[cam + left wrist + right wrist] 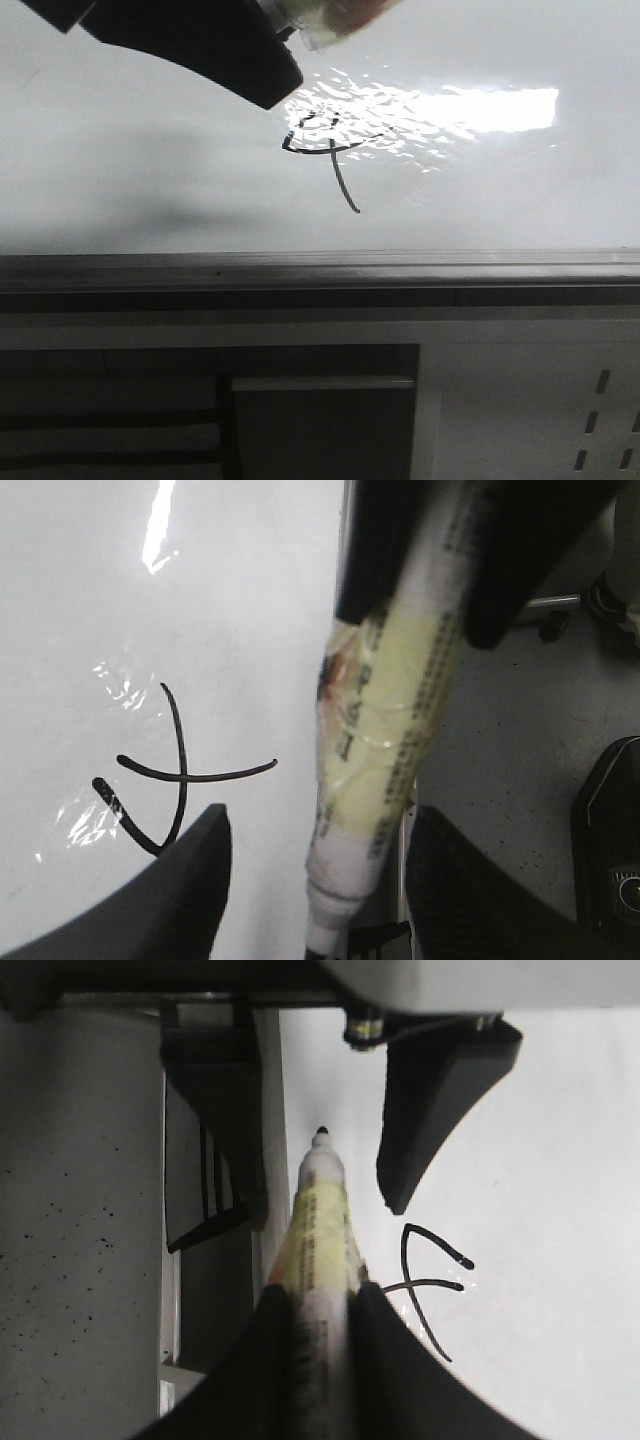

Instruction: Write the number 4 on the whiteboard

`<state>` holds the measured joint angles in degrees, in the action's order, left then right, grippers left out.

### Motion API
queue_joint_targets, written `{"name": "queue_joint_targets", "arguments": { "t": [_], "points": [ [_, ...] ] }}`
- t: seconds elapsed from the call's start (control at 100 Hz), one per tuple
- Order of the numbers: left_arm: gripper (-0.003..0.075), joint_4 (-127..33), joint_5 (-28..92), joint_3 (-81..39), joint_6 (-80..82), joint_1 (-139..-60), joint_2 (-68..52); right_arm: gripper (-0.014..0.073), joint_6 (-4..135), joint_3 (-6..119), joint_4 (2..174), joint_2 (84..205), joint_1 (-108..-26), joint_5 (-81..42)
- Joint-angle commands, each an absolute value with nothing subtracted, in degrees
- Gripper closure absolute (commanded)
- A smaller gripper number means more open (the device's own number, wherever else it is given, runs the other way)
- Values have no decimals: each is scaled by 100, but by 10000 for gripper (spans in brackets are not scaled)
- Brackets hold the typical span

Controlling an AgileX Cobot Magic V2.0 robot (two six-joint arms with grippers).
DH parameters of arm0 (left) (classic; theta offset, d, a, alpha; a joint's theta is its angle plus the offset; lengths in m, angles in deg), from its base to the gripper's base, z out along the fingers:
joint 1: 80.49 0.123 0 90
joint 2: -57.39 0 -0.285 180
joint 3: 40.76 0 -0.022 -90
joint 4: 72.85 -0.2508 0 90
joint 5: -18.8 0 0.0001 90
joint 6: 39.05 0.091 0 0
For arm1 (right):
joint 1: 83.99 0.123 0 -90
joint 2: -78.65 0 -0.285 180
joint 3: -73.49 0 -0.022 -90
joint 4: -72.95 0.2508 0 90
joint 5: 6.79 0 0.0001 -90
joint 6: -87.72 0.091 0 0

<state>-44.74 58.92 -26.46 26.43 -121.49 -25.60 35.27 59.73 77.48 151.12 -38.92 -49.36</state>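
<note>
With the number 4 (pixel 330 150) drawn, we hold the marker (pixel 322 1250), clamped in the right gripper (pixel 322 1305), clear of the whiteboard (pixel 120 150) without smudging; the left gripper (pixel 315 870) stands apart.

You see the number 4 (pixel 330 150) on the whiteboard (pixel 120 150), behind its edge rail (pixel 320 270); the marker (pixel 325 25) hangs above the number.

A hand-drawn number 4 (pixel 330 150) in thin black strokes stands on the whiteboard (pixel 120 150), beside the bright rippled glare. It also shows in both wrist views. The marker (pixel 385 730) carries rows of small dark print along its barrel, too blurred to read.
</note>
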Motion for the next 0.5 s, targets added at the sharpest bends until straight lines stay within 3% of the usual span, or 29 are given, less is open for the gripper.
{"name": "queue_joint_targets", "arguments": {
  "t": [0.0,0.3,0.49],
  "points": [
    [356,-4323,5606,-2859,2654,-12195,-2293,658,3477,6122,7752,15029,-3892,-4554],
    [361,-4323,5789,-2859,2791,-12195,-2173,658,3477,6122,7752,15029,-3892,-4554],
    [474,-4312,5733,-2859,3073,-12195,-2300,658,3477,6122,7752,15029,-3892,-4554]
  ]
}}
